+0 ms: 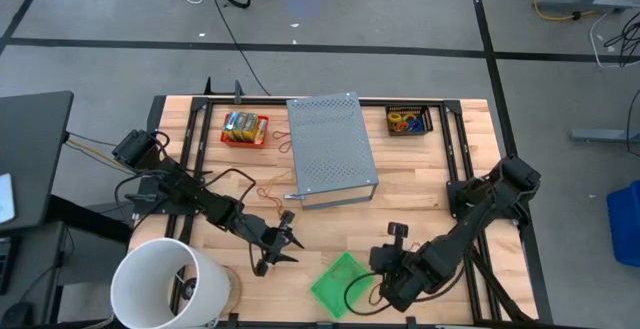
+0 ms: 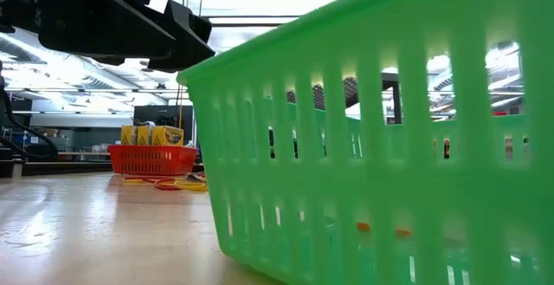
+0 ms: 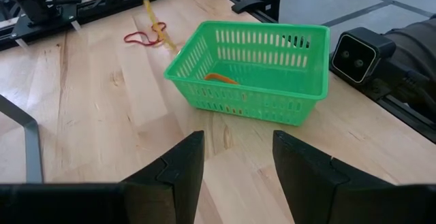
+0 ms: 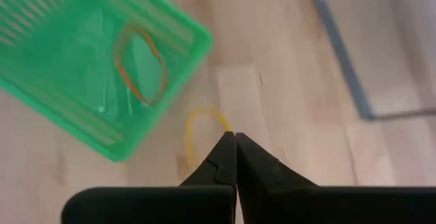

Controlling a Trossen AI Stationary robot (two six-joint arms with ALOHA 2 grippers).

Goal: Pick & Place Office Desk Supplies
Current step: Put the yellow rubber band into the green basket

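i see the right gripper jaws closed on a thin yellow rubber-band loop beside the green slotted plastic basket; left gripper jaws open, facing that basket.

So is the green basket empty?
No, an orange rubber band lies on the floor of the green basket, as the right wrist view shows.
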